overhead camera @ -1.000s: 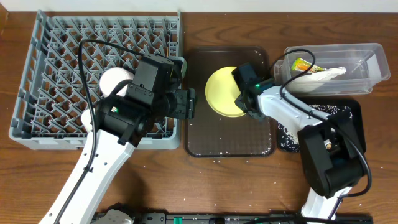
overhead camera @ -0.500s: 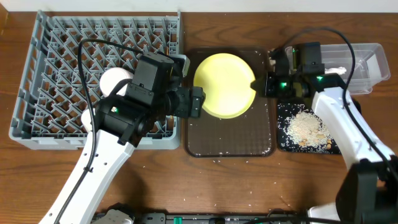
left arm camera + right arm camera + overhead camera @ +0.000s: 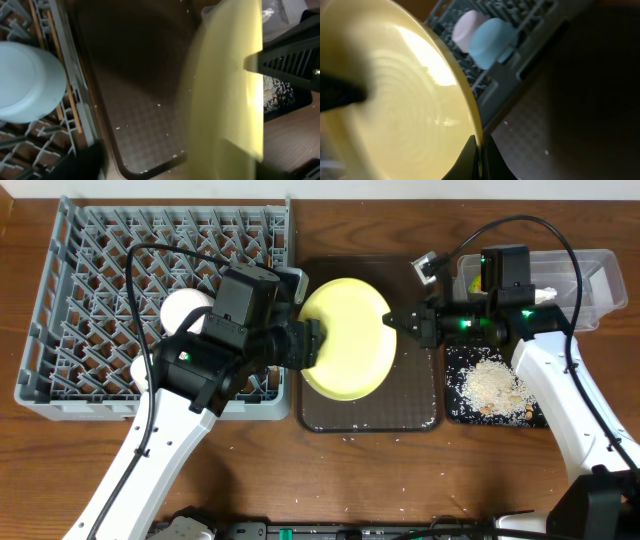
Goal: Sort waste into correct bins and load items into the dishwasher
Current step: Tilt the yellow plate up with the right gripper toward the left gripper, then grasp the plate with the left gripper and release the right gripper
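Hanging tilted over the brown serving tray, centre of the scene: yellow plate.
Right gripper: fingers clenched on the plate's right rim, the pinch plain in the right wrist view.
Left gripper: at the plate's left rim; it is still open, closing on the rim.
Grey rack: far left, holding a light blue bowl.
Black tray: right, carrying crumbs.

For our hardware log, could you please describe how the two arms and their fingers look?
Both arms have white tubular links, the left arm and right arm alike, with boxy black joint housings and small green lights. A thin black cable runs along each. The left gripper and right gripper have black fingers.
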`<act>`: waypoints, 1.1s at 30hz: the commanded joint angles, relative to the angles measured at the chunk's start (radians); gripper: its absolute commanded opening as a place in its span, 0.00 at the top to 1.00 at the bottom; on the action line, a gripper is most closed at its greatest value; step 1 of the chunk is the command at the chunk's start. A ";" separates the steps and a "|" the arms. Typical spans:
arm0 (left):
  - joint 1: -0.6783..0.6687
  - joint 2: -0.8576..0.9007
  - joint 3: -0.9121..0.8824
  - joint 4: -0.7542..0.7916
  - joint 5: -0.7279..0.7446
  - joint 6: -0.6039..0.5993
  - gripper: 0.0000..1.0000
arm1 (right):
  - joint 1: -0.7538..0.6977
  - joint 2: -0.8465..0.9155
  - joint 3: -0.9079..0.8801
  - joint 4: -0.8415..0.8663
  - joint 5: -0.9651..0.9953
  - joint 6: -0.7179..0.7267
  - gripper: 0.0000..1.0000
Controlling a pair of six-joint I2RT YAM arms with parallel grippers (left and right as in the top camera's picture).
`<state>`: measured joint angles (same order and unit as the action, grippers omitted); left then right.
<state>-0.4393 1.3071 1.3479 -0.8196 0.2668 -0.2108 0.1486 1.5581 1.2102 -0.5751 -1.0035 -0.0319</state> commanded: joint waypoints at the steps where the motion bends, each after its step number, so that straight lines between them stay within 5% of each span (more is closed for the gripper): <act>1: 0.002 0.005 -0.002 0.019 0.011 -0.014 0.60 | 0.026 -0.019 0.000 0.004 -0.099 -0.037 0.99; 5: 0.002 0.005 -0.001 0.032 0.010 -0.015 0.92 | 0.044 -0.019 0.000 0.011 0.002 -0.033 0.94; 10: 0.002 -0.006 -0.001 0.012 -0.131 0.035 0.92 | 0.048 -0.019 0.000 0.011 0.334 0.071 0.55; 14: 0.002 -0.034 0.001 -0.006 -0.340 0.061 0.92 | 0.048 -0.019 0.000 0.009 0.526 0.163 0.44; 27: 0.015 -0.020 0.000 0.091 -1.252 0.357 0.93 | 0.006 -0.090 0.000 0.010 0.543 0.230 0.30; 33: 0.109 0.108 0.000 0.218 -1.305 0.613 0.93 | 0.009 -0.100 0.000 0.000 0.543 0.230 0.25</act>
<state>-0.3824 1.3491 1.3479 -0.6262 -0.9165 0.2169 0.1608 1.4666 1.2068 -0.5644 -0.4610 0.1864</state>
